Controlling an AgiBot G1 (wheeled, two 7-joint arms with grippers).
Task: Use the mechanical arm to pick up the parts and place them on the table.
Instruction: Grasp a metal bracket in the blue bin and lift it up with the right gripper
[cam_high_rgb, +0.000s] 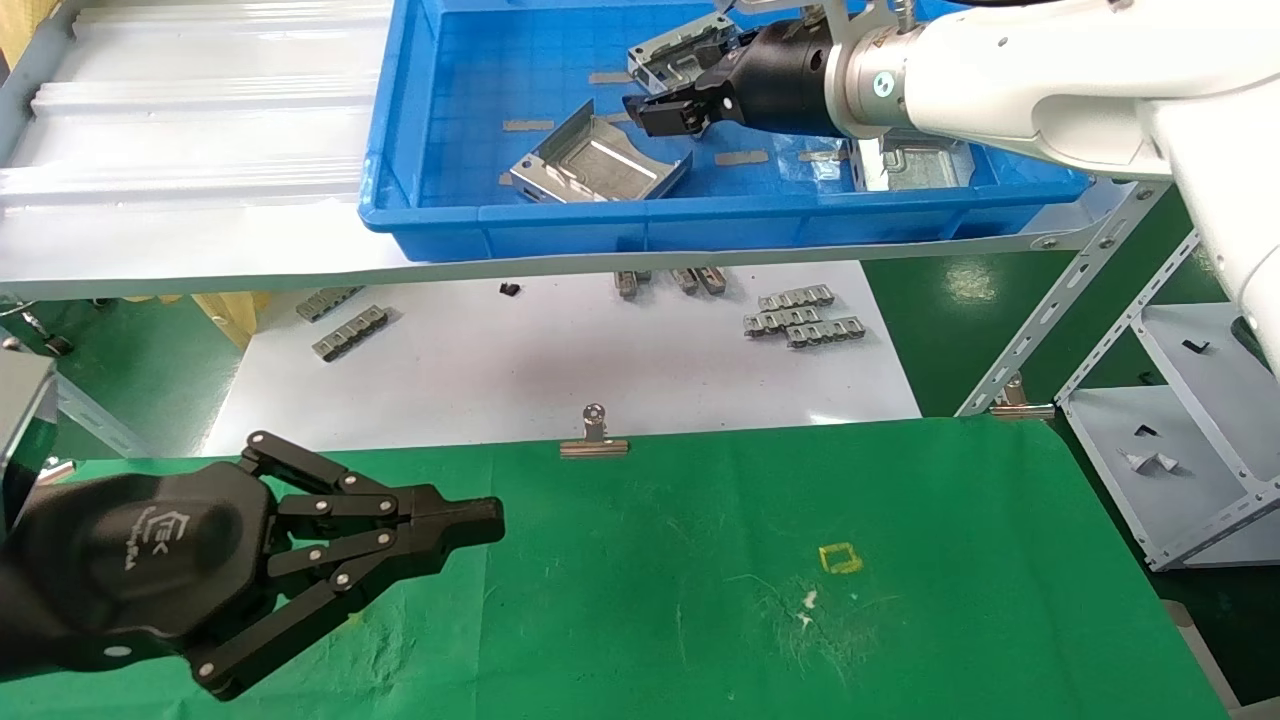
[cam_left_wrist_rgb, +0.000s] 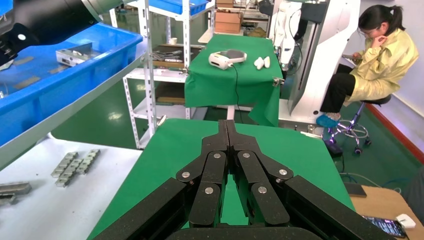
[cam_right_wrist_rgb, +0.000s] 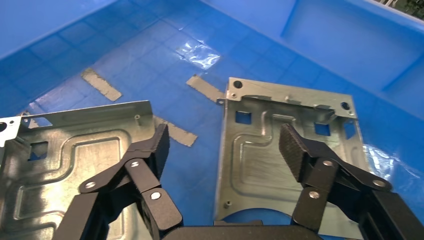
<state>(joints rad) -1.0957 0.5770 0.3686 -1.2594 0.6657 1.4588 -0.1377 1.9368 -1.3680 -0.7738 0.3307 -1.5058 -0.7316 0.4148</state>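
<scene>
The jaws of the right black linked-finger gripper (cam_right_wrist_rgb: 222, 150) stand wide apart and hold nothing. One ribbed pad (cam_right_wrist_rgb: 292, 147) hangs over a silver-grey stamped sheet-metal bracket with an embossed channel (cam_right_wrist_rgb: 260, 160); the other finger is over the bare blue floor between this bracket and a second bracket of the same kind (cam_right_wrist_rgb: 60, 165). I judge the jaws are spread so that they can close on a side edge of the bracket, because the part lies flat and gives no other place to grip.

In the head view the white jointed mechanical arm (cam_high_rgb: 1000, 80) reaches over the blue plastic tray (cam_high_rgb: 420, 190) on the upper grey shelf, where the brackets lie. A third bracket (cam_high_rgb: 600, 165) lies nearer the tray's front wall.

Below, the table with green cloth (cam_high_rgb: 700, 600) carries no bracket, so the task seems to be at its beginning. The left black gripper (cam_high_rgb: 480, 525) is held high over the cloth with its jaws pressed together, empty and probably parked out of the way.
</scene>
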